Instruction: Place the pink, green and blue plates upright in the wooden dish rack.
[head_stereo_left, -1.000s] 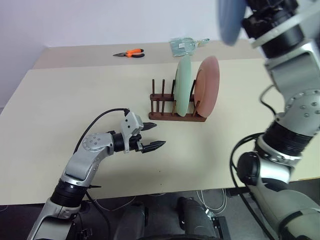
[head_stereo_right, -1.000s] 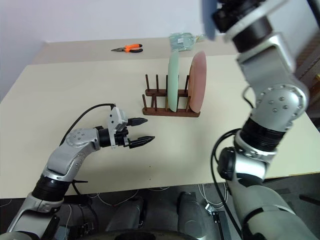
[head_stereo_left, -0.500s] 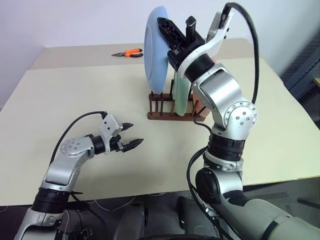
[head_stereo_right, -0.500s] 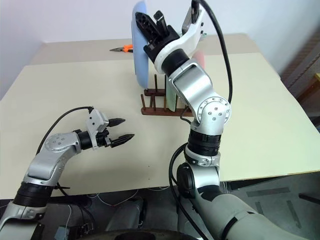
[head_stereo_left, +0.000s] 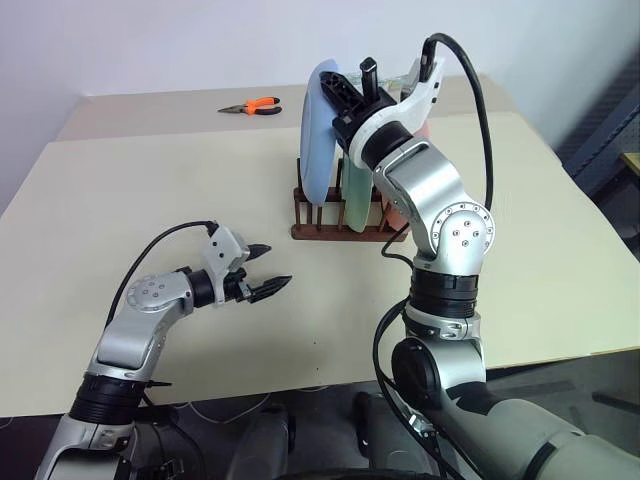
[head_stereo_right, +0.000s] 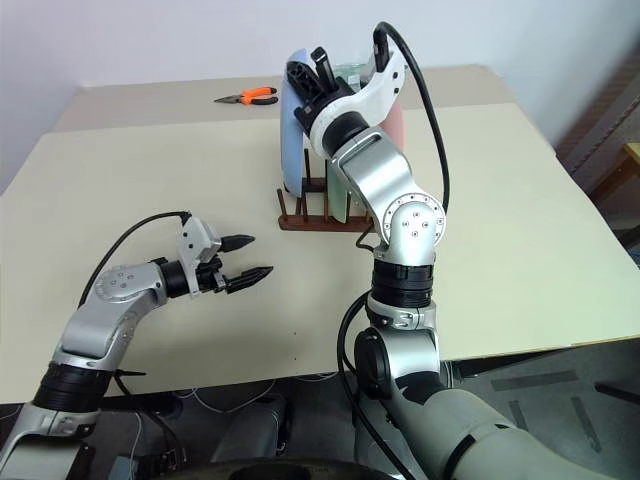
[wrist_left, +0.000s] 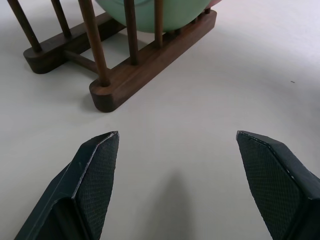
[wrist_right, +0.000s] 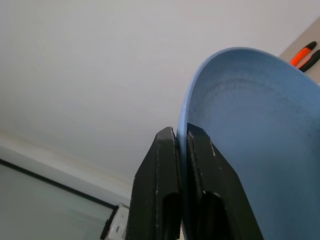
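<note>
Pinching blue plate (head_stereo_left: 318, 135) rim — right gripper (head_stereo_left: 348, 92) above rack (head_stereo_left: 345, 218).

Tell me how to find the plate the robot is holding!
Look at the big cream table, then the small dark wooden rack near its far side. Above the rack's left end, the right hand pinches the rim of the blue plate. Its neighbours, the green plate and pink plate, already stand in the rack.

Both arms: silver-grey metal shells with black joint bands, round elbow housings studded with small screws. Black cables loop outside each forearm. Left hand (head_stereo_left: 268, 270) and right hand (head_stereo_left: 352, 83): two black tapered fingers, cross-hatched pads (wrist_left: 100, 165).
</note>
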